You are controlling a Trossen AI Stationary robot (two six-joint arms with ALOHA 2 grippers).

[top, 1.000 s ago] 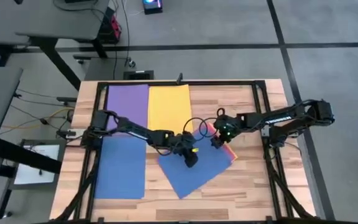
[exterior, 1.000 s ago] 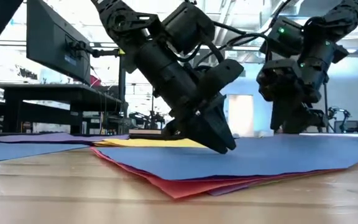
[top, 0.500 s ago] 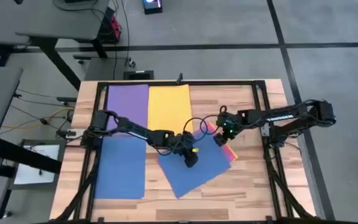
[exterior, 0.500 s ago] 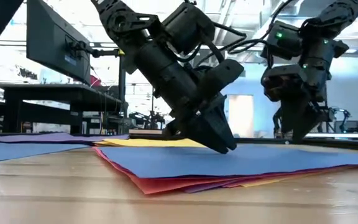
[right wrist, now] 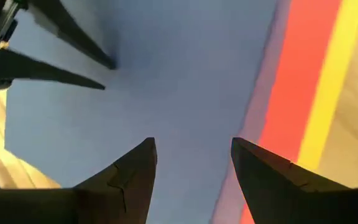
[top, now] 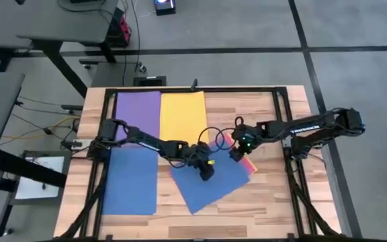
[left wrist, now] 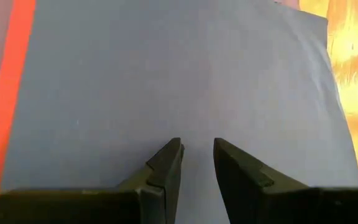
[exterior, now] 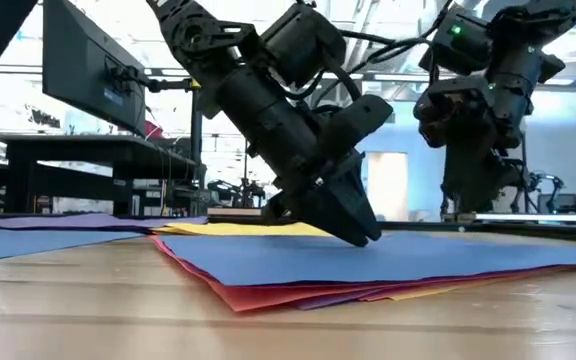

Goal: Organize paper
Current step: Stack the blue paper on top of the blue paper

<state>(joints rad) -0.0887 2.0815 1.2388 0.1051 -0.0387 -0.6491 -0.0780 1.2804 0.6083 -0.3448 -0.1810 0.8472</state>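
From above, my left gripper [top: 207,173] presses down on the top blue sheet [top: 210,185] of a messy stack in the middle of the table [top: 274,202]. My right gripper [top: 236,154] hangs over the stack's right edge. From my wrists, my left fingers [left wrist: 166,163] are almost closed and my right fingers [right wrist: 135,168] are wide apart, both holding nothing.

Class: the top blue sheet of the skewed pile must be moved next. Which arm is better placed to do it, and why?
Probably the left. The left gripper presses its tips onto the blue sheet near its middle, while the right gripper hangs open above the pile's far edge.
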